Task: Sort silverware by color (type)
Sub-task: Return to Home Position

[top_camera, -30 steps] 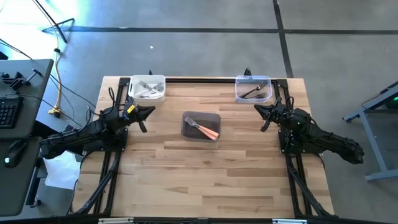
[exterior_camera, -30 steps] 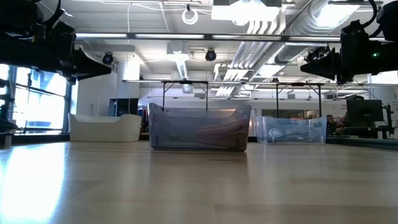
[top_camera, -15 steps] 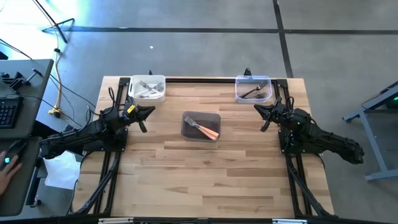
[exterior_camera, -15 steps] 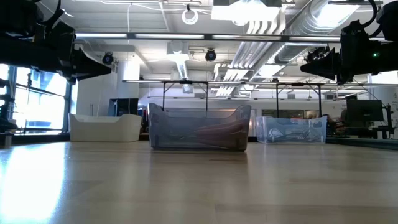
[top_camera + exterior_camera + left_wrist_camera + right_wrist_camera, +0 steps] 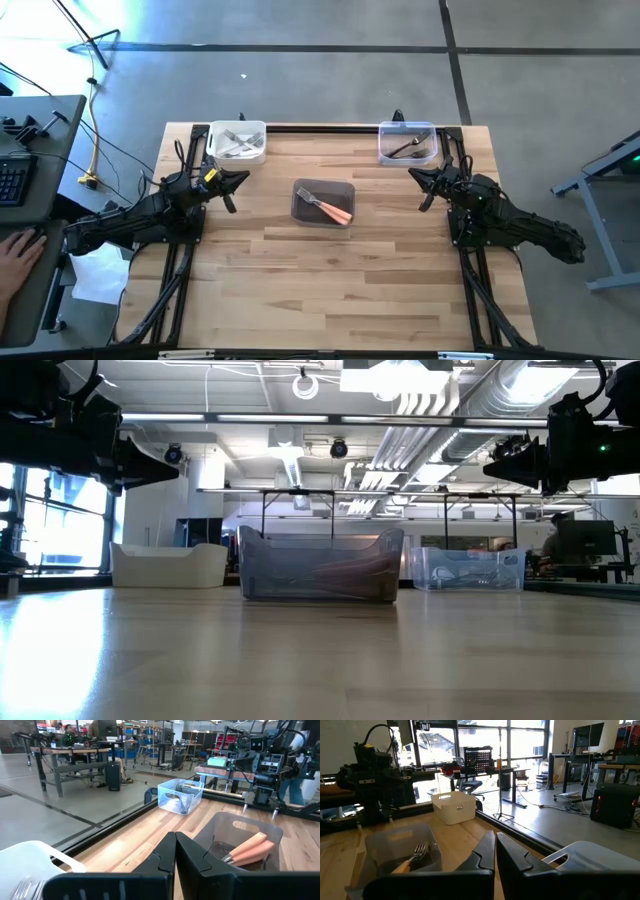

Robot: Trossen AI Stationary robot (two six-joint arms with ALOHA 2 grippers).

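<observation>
Fingers [image 5: 165,855] of left gripper [image 5: 238,180]: pressed together, pinching nothing. Poised above the table [image 5: 330,290] at about 10 o'clock, pointing toward 3 o'clock.

Fingers [image 5: 487,852] of right gripper [image 5: 415,178]: likewise pressed together, nothing between them. Poised at about 2 o'clock, pointing toward 9 o'clock.

All silverware in bins, none loose on the wood:
- White forks [image 5: 236,145] in the white bin [image 5: 258,152], far corner at 11 o'clock, just beyond the left gripper.
- Dark forks [image 5: 405,149] in the clear bin [image 5: 384,156], far corner at 1 o'clock, just beyond the right gripper.
- Orange forks [image 5: 332,209], tines toward 10 o'clock, in the dark bin [image 5: 300,210], a little toward 12 o'clock from the middle, between the two grippers and well apart from both.

Surface: pale butcher-block planks with a black frame along the far edge.

Room: grey concrete floor [image 5: 300,80]. Side desk [image 5: 45,130] at 9 o'clock with a keyboard [image 5: 10,180] and a person's hand [image 5: 15,262] on it. Open workshop beyond, with ducts and strip lights overhead [image 5: 400,400], tall windows [image 5: 470,740], and other workbenches.
</observation>
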